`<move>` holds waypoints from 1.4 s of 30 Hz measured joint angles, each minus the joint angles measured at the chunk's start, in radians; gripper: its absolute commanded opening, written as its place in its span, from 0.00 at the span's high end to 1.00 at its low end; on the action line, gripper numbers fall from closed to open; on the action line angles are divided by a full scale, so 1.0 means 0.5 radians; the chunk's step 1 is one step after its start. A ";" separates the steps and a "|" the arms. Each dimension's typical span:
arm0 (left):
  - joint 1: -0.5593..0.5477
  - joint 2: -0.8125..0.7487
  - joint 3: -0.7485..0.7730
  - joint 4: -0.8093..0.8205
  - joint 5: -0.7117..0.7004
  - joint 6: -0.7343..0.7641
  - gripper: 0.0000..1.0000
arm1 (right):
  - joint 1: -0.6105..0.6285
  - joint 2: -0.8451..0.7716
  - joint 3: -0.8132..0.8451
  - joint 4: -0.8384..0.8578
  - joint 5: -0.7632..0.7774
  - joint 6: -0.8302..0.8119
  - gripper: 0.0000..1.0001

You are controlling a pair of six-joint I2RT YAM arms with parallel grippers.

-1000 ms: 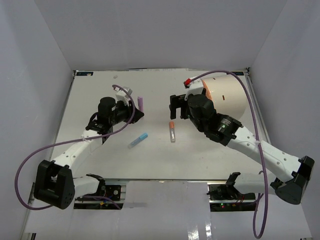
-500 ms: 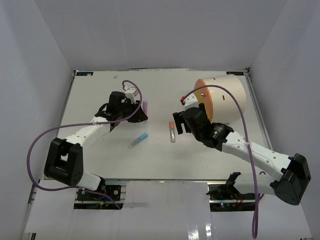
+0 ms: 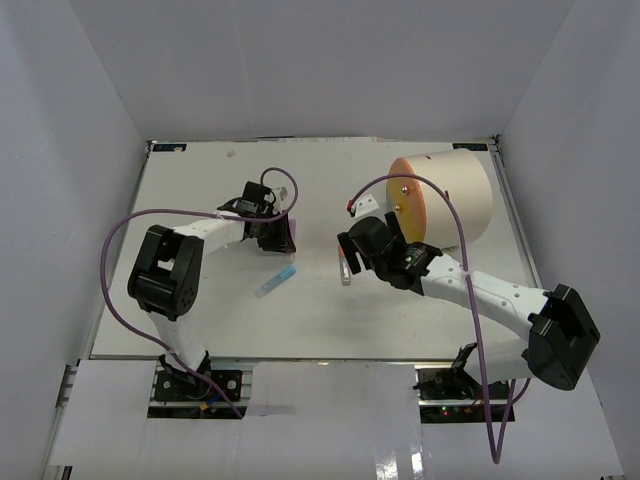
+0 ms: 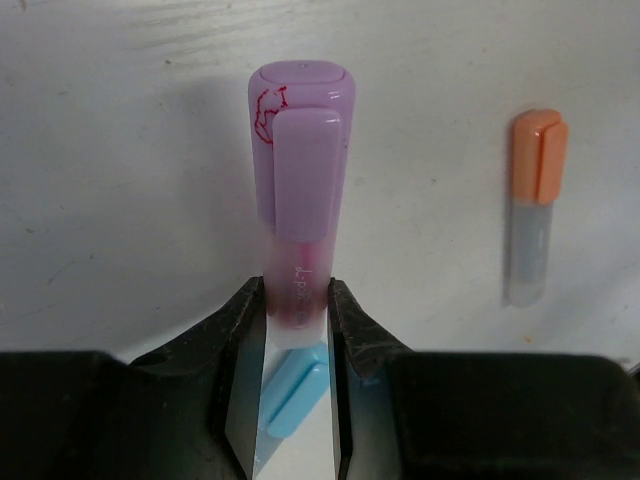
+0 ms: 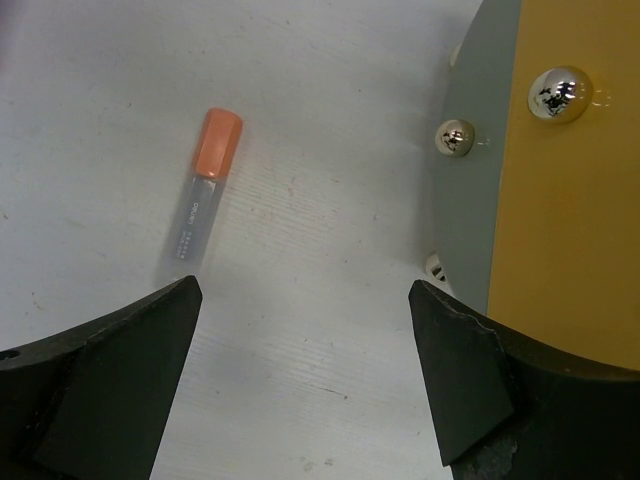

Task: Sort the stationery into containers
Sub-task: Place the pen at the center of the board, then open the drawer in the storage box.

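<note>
Left tool (image 4: 298, 300) pinches the purple pen (image 4: 298, 180) by its clear barrel, cap pointing away, left of the middle of the bench (image 3: 180, 320) and seemingly lifted off it. The blue pen (image 4: 295, 390) lies beneath, toward the near edge.

Right tool (image 5: 302, 290) is spread wide with nothing between its jaws, low over the middle of the bench. The orange pen (image 5: 205, 190) lies just ahead on one side and the drum (image 3: 455, 195), lying on its side at the far right corner, on the other.

I judge the step in hand to be one pen gripped for carrying and another being lined up. The left arm next needs a way into the drum, and none shows on the orange face with its knobs (image 5: 560, 88). The right tool needs to shift over the orange pen, straddle it and close.

Both the purple and orange barrels carry fine print, too small to read. A red scribble marks the purple cap.
</note>
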 measured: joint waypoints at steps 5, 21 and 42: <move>0.000 0.078 0.079 -0.054 -0.056 -0.010 0.49 | 0.000 0.035 0.000 0.001 0.009 -0.004 0.10; 0.092 -0.507 -0.066 -0.021 -0.335 0.002 0.03 | 0.000 0.543 0.356 -0.048 0.384 -0.333 0.23; 0.365 -1.253 -0.426 0.230 -1.185 0.068 0.02 | -0.163 1.390 0.858 -0.098 1.049 -0.825 0.39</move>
